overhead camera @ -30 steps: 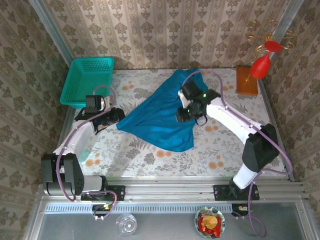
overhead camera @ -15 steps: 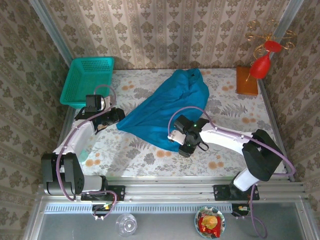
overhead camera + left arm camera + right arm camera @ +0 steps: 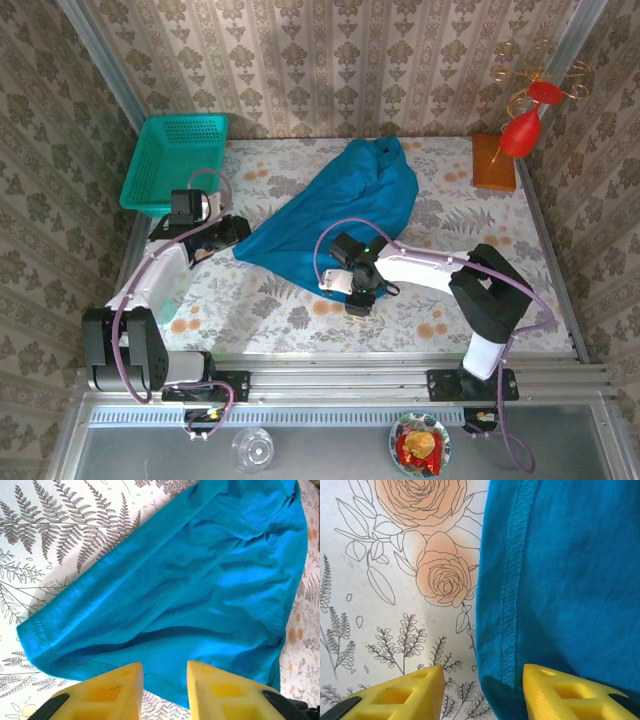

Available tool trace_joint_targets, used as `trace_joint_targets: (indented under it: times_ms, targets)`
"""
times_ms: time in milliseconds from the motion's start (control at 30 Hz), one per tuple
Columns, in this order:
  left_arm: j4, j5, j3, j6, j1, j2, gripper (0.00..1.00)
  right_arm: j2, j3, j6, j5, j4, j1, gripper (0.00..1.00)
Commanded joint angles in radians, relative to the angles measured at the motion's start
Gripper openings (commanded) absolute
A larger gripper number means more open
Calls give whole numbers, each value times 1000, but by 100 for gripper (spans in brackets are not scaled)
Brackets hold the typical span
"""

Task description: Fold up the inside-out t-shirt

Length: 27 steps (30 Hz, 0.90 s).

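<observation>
- The t-shirt (image 3: 335, 225) lies crumpled in the middle of the table (image 3: 450, 290), bunched toward 12 o'clock and spreading toward 7 o'clock.
- The left claw (image 3: 164, 669) sits at the shirt's 9 o'clock corner. Its fingers are partly apart and held well above the cloth.
- The right claw (image 3: 482, 672) is at the shirt's 6 o'clock edge. Its fingers are wide apart astride the hem, clamping nothing.
</observation>
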State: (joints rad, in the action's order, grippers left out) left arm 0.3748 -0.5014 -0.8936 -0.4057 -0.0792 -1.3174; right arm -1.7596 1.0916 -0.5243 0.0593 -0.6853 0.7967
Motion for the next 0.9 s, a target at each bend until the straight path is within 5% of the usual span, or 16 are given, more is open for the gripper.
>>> trace_joint_targets:
  times_ms: [0,300,667,867]
  targets:
    - [11,-24,-11,20,-5,21,30,-13,-15,-31,-11,14,7,42]
    - [-13,-29,-53,27,-63,-7,32,142,-95,-11,-66,80,4,2]
    - [-119,-79,-147,166,-292,-49,35,508,-150,99,56,144,-149,0]
    - [-192,-134,-164,307,-445,-114,48,584,-101,226,123,167,-283,0]
